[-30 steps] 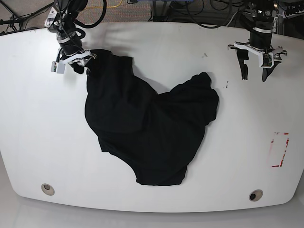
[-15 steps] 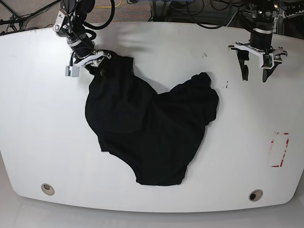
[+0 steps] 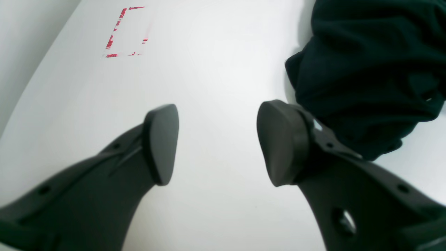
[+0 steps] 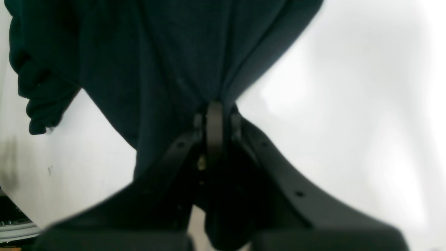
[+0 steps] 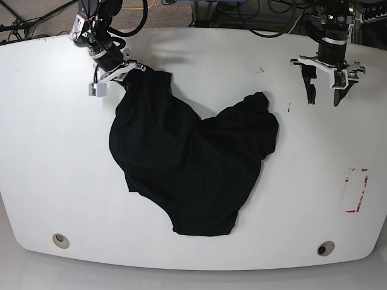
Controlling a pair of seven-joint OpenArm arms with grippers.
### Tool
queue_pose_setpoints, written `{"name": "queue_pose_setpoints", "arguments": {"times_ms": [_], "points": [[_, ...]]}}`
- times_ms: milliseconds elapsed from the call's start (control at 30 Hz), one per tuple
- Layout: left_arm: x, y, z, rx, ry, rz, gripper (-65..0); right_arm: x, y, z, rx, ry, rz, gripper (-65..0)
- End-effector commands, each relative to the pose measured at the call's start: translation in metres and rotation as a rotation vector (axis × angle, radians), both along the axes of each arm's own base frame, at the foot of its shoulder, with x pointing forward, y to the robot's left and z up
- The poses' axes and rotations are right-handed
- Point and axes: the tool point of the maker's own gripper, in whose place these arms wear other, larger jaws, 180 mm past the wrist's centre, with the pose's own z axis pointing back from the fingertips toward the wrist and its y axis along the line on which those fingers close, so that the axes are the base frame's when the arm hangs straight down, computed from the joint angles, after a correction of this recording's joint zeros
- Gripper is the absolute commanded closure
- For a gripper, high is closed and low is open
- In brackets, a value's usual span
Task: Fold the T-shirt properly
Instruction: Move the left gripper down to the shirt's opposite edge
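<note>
T-shirt [image 5: 190,163] lies bunched mid-table [image 5: 48,151], bare room around; right gripper [image 5: 128,78] pinches its far corner, left gripper [image 5: 324,93] spread, apart.

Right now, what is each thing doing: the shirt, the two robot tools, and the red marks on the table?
T-shirt: crumpled in a heap on the table, not folded, one corner pinched.
Right tool: shut on the T-shirt's far corner.
Left tool: open, holding nothing, above bare table beside the cloth.
Red tape marks: worn, broken outline, nothing on them.
Table: white, with the T-shirt lying on it.
</note>
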Motion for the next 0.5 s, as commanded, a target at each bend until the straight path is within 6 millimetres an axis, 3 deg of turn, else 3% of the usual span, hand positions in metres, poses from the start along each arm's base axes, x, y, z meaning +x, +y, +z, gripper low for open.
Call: {"name": "queue_pose_setpoints", "arguments": {"times_ms": [0, 467], "points": [[0.002, -0.002, 0.006, 0.002, -0.027, -0.008, -35.9, -0.001, -0.002, 0.001, -0.011, 0.004, 0.004, -1.5], [0.013, -0.05, -0.015, -0.074, 0.059, -0.147, -38.2, 0.001, 0.002, 0.001, -0.007, 0.002, 0.017, 0.0]]}}
